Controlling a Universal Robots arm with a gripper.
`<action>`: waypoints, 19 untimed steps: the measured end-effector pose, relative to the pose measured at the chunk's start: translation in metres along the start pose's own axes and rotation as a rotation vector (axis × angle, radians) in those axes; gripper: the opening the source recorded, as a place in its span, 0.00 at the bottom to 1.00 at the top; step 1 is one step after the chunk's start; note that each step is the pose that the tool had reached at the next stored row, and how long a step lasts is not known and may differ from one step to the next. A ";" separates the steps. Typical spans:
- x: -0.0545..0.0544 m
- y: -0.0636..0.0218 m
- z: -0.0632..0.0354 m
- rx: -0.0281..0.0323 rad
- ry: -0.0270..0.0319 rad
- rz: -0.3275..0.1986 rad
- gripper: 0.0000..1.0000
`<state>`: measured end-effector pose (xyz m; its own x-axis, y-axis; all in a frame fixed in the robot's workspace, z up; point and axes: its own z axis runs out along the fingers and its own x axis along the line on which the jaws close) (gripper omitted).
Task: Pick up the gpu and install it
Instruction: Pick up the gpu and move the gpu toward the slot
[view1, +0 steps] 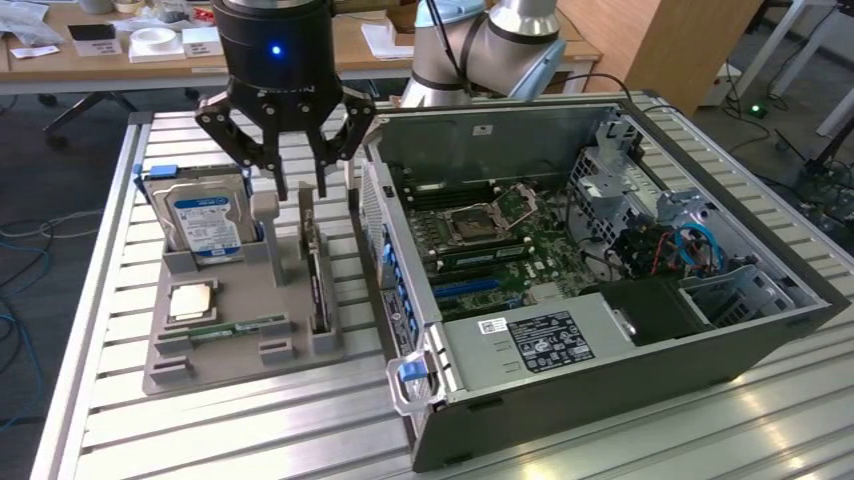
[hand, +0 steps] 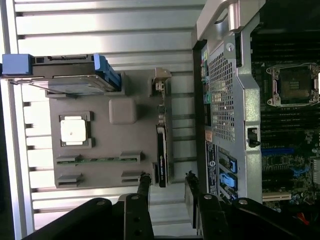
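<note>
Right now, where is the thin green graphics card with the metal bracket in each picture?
Exterior view: the thin green graphics card stands on edge in the grey tray beside the open computer case.
Wrist view: edge-on, at the tray's side nearest the case.
Shared landmark: silver blue-labelled hard drive.

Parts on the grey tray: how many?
4. Hard drive upright at far end; CPU flat midway; RAM stick on edge nearer the camera; gpu on edge beside the case. None seems hidden.

Hard drive (view1: 207, 222), CPU (view1: 194, 300), RAM stick (view1: 240, 327) on tray (view1: 220, 362); case (view1: 641, 372) open.
</note>
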<state>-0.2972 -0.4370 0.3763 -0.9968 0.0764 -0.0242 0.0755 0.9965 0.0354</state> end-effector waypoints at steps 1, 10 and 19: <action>0.000 -0.0001 0.0017 0.0002 0.0002 0.000 0.42; 0.000 -0.0007 0.0181 0.0001 0.0001 0.000 0.42; 0.001 -0.0012 0.0345 0.0001 0.0001 0.000 0.42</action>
<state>-0.2972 -0.4370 0.3418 -0.9968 0.0764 -0.0241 0.0755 0.9965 0.0353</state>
